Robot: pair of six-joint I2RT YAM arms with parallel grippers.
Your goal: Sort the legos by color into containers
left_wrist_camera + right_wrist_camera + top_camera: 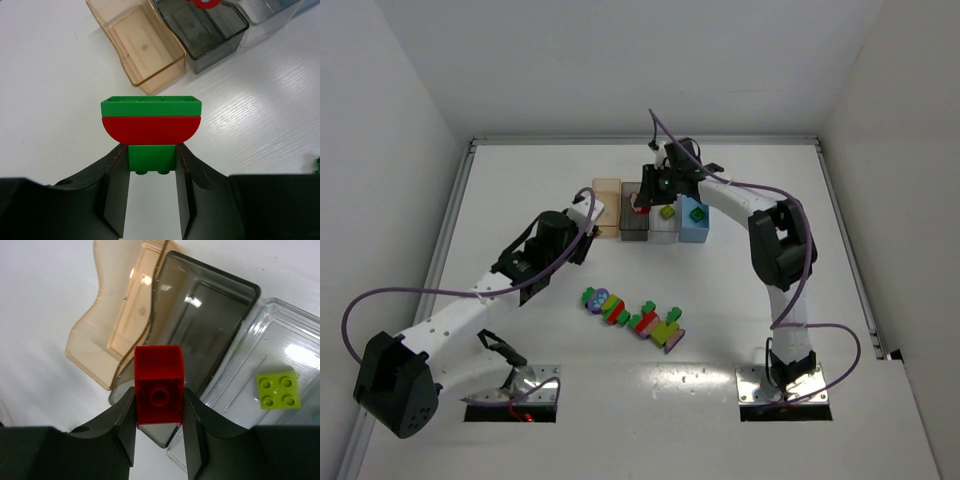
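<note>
Two things in hand. R gripper (159, 412) is clamped on a single red brick (158, 371), stud side away from the cam. Under the fingertips sits the near end of the dark grey bin (215, 325), with the tan bin (95, 345) just off to the left of the jaws and the clear bin (270, 335) to their right, one lime brick (278, 388) lying in it. So I read this as the drop step for red. From the wrist cam I can't be sure the brick is inside the grey rim and not over the seam with the tan wall, so I'd nudge fwd and a touch right to centre it, then let the fingers part. L gripper (152, 160) is closed on the small green base of a green-red-green stack (151, 127), held off the table w/ the tan bin's open mouth ahead of the fingertips and the grey one ahead and to the right. That stack is mixed, so it can't go in anywhere as is. IMO it needs the R arm free first, then a pull-apart between both grippers: one holds the green base, the other takes the red piece. The rest of the legos (635, 317) lie in a row on the table, well behind both grippers, around mid-table. The blue bin (695, 230) is at the far right of the bin row.
</note>
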